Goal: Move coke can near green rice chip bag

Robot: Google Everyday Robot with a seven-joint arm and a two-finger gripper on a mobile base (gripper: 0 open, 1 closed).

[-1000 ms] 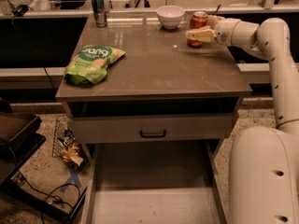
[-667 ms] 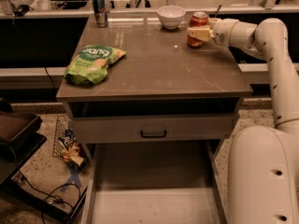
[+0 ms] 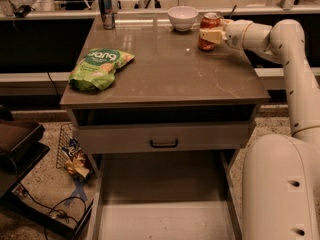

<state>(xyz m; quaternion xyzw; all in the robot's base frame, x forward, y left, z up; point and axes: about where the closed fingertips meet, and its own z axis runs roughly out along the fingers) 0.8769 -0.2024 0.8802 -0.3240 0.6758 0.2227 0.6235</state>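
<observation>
- Coke can stands upright just beside the white bowl, on the bowl's right as I see it, at the back of the table.
- Claw reaches in from the side away from the bowl and is pinching the coke can. One cream finger lies across the can's front.
- Can't tell if the can's base is touching the table or just off it.
- Change vs a second ago: can and claw have both slid a little toward the bowl. It's a small shift and the claw has closed on the can.
- The can's lean looks much the same across the frames, roughly upright.
- My read: grasp is done and the carry has only just started, so most of the task is left.
- Green rice chip bag is well apart from the bowl, off to the bowl's left and nearer the front edge. It hasn't moved.
- Slim blue-and-silver can sits left of the bowl at the back edge, also unmoved. It isn't the target.
- The bowl is right next to the can on the bag's side. I'd swing the can in front of the bowl or lift it over, so as not to clip the rim.
- Table is bare between bowl and bag.
</observation>
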